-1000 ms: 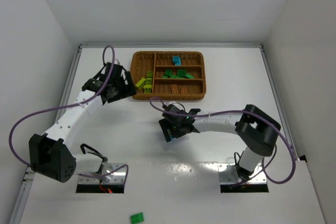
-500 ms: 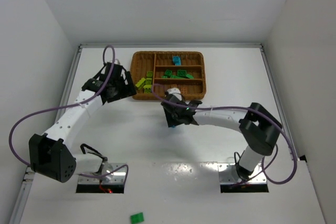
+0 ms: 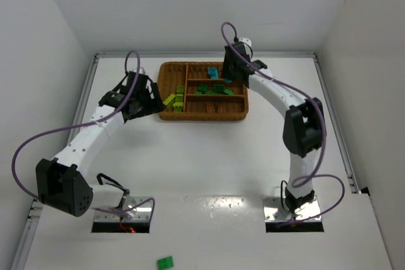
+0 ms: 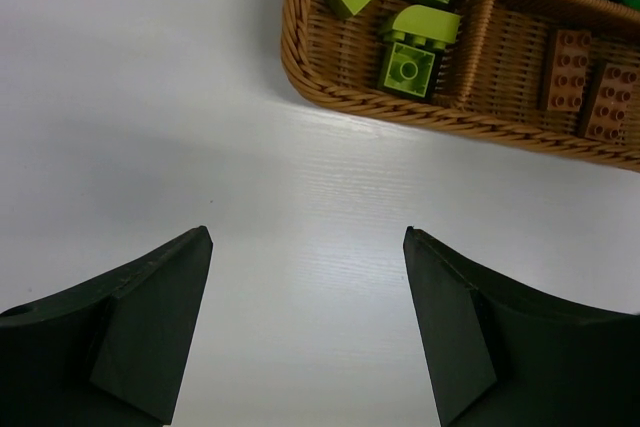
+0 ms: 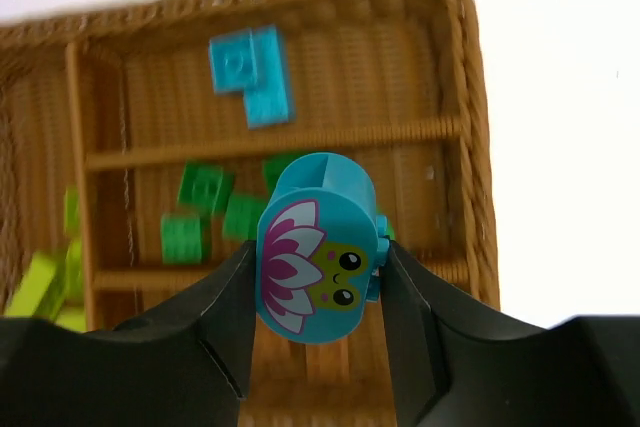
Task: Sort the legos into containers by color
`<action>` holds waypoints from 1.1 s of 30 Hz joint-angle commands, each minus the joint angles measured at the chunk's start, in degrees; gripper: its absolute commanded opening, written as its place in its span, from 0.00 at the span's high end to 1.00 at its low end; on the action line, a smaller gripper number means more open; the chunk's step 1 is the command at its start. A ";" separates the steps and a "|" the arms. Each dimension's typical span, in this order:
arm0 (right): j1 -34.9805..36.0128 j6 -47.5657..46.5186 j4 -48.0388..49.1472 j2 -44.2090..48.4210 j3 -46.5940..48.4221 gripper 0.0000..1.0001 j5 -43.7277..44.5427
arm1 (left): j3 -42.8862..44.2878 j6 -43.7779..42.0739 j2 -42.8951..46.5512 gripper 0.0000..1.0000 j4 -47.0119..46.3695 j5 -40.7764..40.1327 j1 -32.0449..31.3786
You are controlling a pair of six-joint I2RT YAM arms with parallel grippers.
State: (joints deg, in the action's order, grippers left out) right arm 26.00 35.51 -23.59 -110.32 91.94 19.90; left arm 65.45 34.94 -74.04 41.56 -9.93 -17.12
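Note:
The brown wicker tray (image 3: 237,113) stands at the table's back middle. Its narrow left section holds lime green bricks (image 4: 408,65). Its long sections hold a teal-blue brick (image 5: 252,73), dark green bricks (image 5: 205,187) and orange-brown bricks (image 4: 565,69). My right gripper (image 5: 315,267) is shut on a teal-blue rounded brick (image 5: 317,262) printed with a flower and a face, and holds it above the tray (image 5: 470,127). In the top view the right gripper (image 3: 229,67) is over the tray's far sections. My left gripper (image 4: 305,247) is open and empty over bare table just outside the tray's near left corner (image 4: 300,77); it also shows in the top view (image 3: 152,101).
A green brick (image 3: 165,262) lies on the table at the bottom of the top view. White walls stand close on the left, back and right. The arm bases (image 3: 120,210) sit at the near edge.
My right arm has swung from the table's middle, in front of the tray, up and back to above the tray's far sections with the teal-blue brick. The left arm has barely moved.

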 commanded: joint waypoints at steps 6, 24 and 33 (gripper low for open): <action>-3.32 -2.37 -5.59 -20.54 27.32 0.73 -1.27 | 2.75 -1.19 -1.02 0.16 0.63 -1.05 1.66; -5.87 -1.76 -5.48 -13.62 26.10 0.05 2.24 | 3.90 -2.24 -2.69 0.16 1.15 0.00 2.18; -4.64 3.68 -13.57 19.59 -13.13 0.01 22.18 | 5.04 -2.77 -2.69 0.16 -0.86 2.71 2.71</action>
State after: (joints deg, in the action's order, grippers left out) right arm 21.15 35.62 -32.49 -100.16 89.65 33.17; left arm 67.70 33.36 -77.06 42.83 -9.39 -15.57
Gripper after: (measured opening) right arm 0.986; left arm 0.839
